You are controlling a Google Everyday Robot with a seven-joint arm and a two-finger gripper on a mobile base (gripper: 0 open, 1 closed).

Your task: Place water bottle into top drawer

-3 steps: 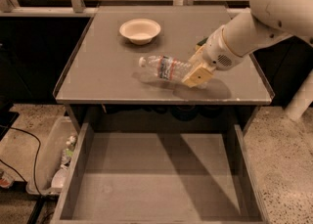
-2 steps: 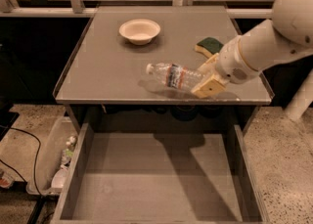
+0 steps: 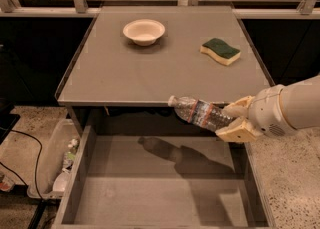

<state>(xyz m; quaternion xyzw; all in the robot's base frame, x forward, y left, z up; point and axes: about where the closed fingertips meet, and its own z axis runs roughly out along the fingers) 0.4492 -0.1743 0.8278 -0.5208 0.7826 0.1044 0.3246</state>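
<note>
The water bottle [image 3: 200,113], clear ribbed plastic with a white cap and a blue, white and red label, lies almost level in the air with its cap pointing left. It hangs just past the table's front edge, above the back right of the open top drawer [image 3: 150,193]. My gripper [image 3: 235,120] comes in from the right and is shut on the bottle's base end. The drawer is pulled out, with a flat grey bottom and low side walls; the bottle's shadow falls on its floor.
On the grey tabletop [image 3: 165,68] stand a white bowl [image 3: 144,31] at the back left and a green and yellow sponge [image 3: 220,51] at the back right. A clear bin with bottles [image 3: 59,165] sits on the floor left of the drawer.
My gripper has carried the bottle off the tabletop, forward and down past the front edge, so that it now hangs over the open drawer.
</note>
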